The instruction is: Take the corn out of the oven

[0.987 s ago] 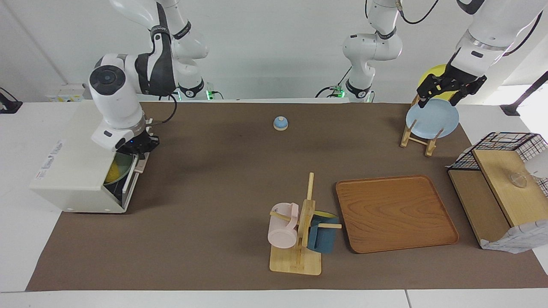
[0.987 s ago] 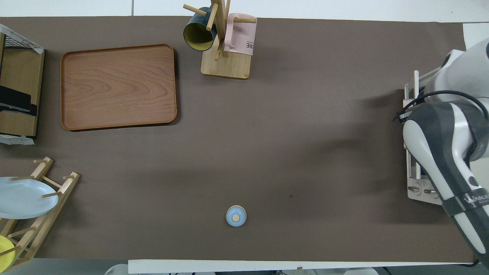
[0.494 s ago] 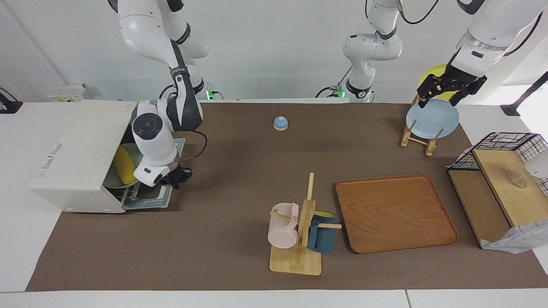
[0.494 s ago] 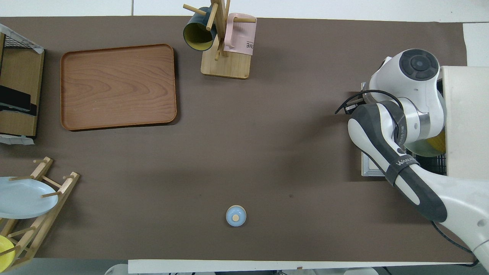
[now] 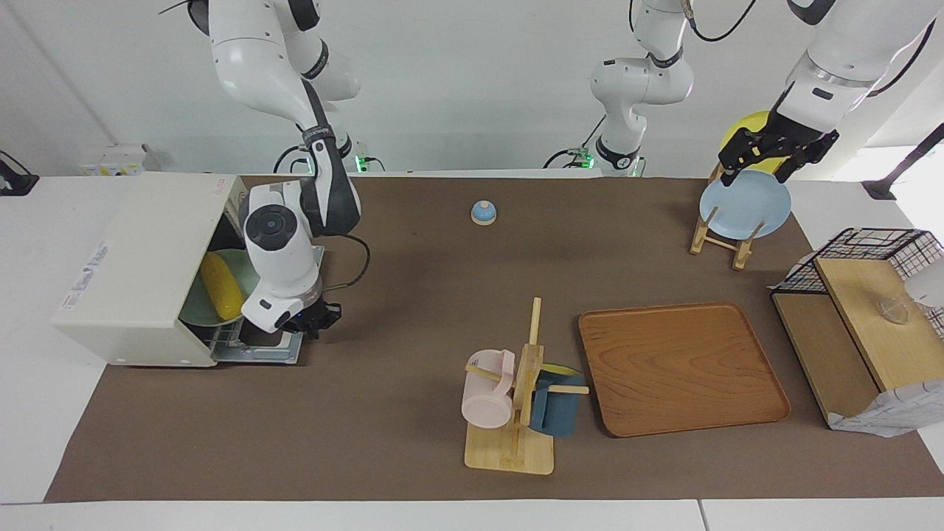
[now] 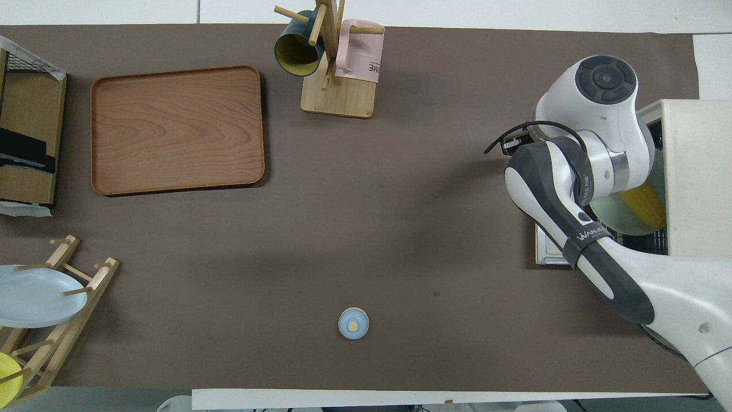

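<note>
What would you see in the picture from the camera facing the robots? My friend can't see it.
The oven stands open with the corn lying on a green plate inside. The right gripper is low at the lowered door's edge. The left gripper waits over a blue plate in a wooden rack.

White desk (image 5: pixel 29 413) under a brown mat (image 5: pixel 413 295) covering most of it. Plain white wall (image 5: pixel 472 88) at 12 o'clock in the facing view. Bright glare at 3 o'clock. Even light, soft shadows on mat.
</note>
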You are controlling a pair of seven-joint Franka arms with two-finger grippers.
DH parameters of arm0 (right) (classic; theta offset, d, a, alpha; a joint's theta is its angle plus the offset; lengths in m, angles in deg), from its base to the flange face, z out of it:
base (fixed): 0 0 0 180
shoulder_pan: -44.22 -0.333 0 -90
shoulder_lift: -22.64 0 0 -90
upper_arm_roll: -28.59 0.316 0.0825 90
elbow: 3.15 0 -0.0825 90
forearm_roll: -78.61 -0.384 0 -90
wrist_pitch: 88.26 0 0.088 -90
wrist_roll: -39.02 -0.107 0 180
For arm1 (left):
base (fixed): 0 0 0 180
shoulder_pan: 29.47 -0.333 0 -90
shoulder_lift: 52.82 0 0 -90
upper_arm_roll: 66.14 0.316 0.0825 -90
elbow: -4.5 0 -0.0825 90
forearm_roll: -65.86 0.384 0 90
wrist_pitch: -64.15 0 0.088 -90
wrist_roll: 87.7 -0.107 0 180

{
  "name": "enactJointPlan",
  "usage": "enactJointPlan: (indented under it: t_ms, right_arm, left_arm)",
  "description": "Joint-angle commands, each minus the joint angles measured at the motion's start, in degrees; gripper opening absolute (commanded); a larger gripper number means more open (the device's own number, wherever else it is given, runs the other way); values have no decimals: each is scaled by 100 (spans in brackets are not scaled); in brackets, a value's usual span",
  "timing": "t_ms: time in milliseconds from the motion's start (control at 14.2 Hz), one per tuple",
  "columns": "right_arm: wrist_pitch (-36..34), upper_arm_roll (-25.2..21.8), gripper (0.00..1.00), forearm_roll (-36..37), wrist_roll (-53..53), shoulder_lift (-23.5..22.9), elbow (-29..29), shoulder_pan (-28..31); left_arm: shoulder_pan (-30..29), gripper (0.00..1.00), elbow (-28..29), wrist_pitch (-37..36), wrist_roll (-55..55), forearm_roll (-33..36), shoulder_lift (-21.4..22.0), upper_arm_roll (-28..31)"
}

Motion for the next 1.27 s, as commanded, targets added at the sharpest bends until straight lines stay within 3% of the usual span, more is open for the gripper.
enactJointPlan:
  t_ms: [0, 71, 212, 776, 846, 1058, 1128, 1199]
  right_arm:
    - [-802, 28, 60, 102, -63, 203, 216, 244]
    - [-1153, 28, 64, 102, -63, 309, 207, 324]
    - [-1603, 10, 64, 120, -80, 424, 198, 394]
    - [-1298, 28, 60, 128, 156, 662, -539, 878]
    - [-1175, 28, 56, 128, 174, 679, -644, 887]
    - [-1077, 28, 7, 163, 201, 741, -786, 835]
    - [-1086, 28, 0, 207, 218, 741, -760, 800]
    - [-1130, 28, 0, 338, 219, 732, -734, 747]
  left_arm:
    - [3, 100, 84, -24, -59, 71, 79, 12]
    - [3, 100, 84, -24, -59, 71, 79, 12]
    - [3, 100, 84, -24, -59, 71, 79, 12]
    - [3, 100, 84, -24, -59, 71, 79, 12]
    - [3, 100, 84, -24, -59, 71, 79, 12]
    - [3, 100, 84, -24, -59, 71, 79, 12]
    - [3, 100, 84, -24, -59, 71, 79, 12]
    - [3, 100, 84, -24, -59, 71, 79, 12]
